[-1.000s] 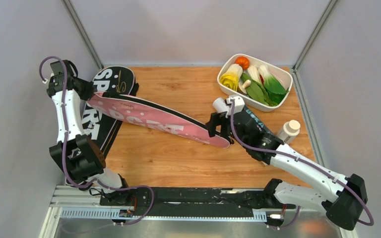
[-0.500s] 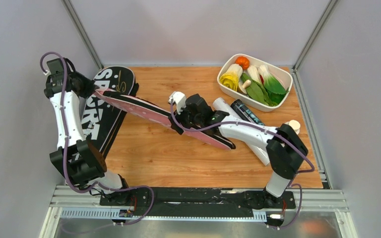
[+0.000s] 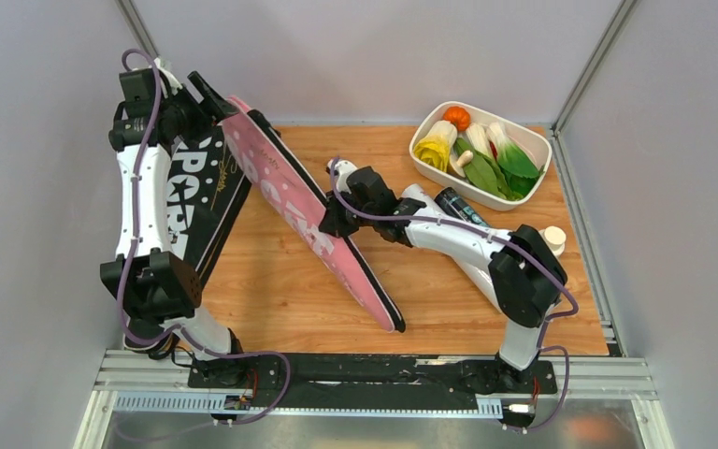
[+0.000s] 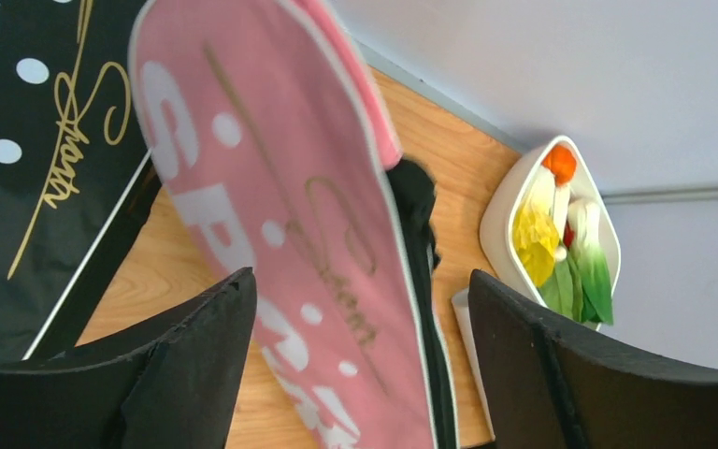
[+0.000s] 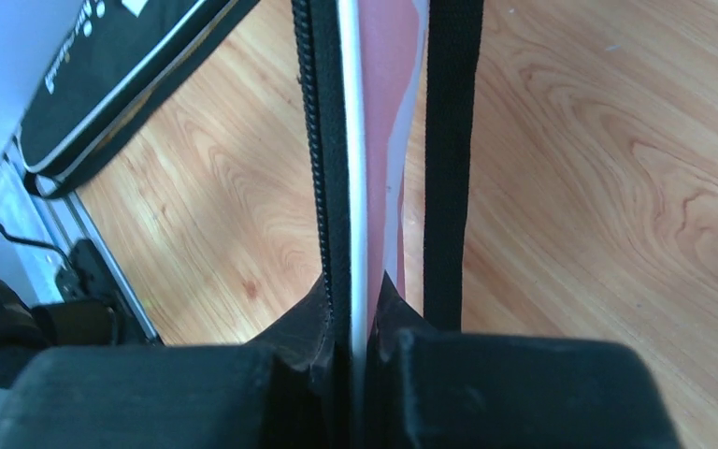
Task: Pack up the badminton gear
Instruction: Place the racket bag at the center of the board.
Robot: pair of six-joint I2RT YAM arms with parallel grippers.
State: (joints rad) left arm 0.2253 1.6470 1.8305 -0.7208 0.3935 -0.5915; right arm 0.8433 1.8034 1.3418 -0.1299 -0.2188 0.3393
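The pink cover [image 3: 308, 210] runs slantwise over the bench [image 3: 449, 290], its narrow end low and near the front at centre, its broad end raised toward the back left corner. Midway along it the right gripper [image 3: 334, 217] is pinched onto its edge: in the right wrist view the pink cover's [image 5: 374, 140] white piping and zip stand upright between the two pads [image 5: 308, 318], which press against it from either side, with a black strap [image 5: 451, 159] hanging just beside. Behind that gripper, half hidden by the right arm, a tube [image 3: 458, 208] lies on the bench.

At the far left the left gripper [image 3: 208, 101] sits at the raised broad end with its jaws spread wide. From the left wrist camera the pink cover [image 4: 280, 224] lies between and beyond the two black fingers [image 4: 196, 327], touching neither. Under the left arm the black cover [image 3: 201, 192] lies flat along the left side of the bench. At the back right stands the bowl [image 3: 427, 168] of toy vegetables
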